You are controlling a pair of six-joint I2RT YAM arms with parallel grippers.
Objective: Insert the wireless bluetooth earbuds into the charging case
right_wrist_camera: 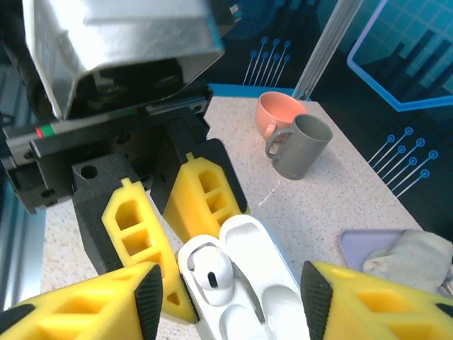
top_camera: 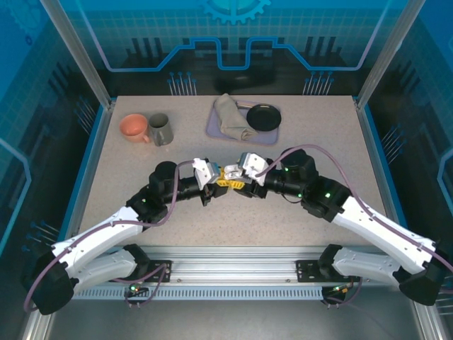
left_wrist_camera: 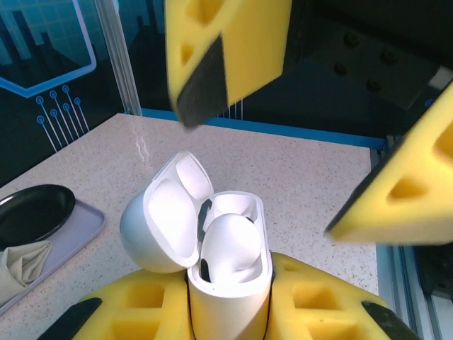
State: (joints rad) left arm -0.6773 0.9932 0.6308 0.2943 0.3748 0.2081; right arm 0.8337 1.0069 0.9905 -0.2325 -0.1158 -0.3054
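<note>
white plastic earbud (right_wrist_camera: 210, 269) stem sunk out of sight in open glossy white charging case (left_wrist_camera: 230, 283), left gripper (right_wrist_camera: 173, 212) pinching case, right gripper (right_wrist_camera: 233, 312) spread, speckled tabletop (top_camera: 318, 142), blue wall (top_camera: 233, 42) at 12 o'clock

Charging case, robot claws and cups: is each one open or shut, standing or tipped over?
charging case: lid open
white earbud: sitting in the charging case
left gripper: shut on the charging case
right gripper: open, a finger either side of the case
orange mug: upright
gray mug: upright
</note>
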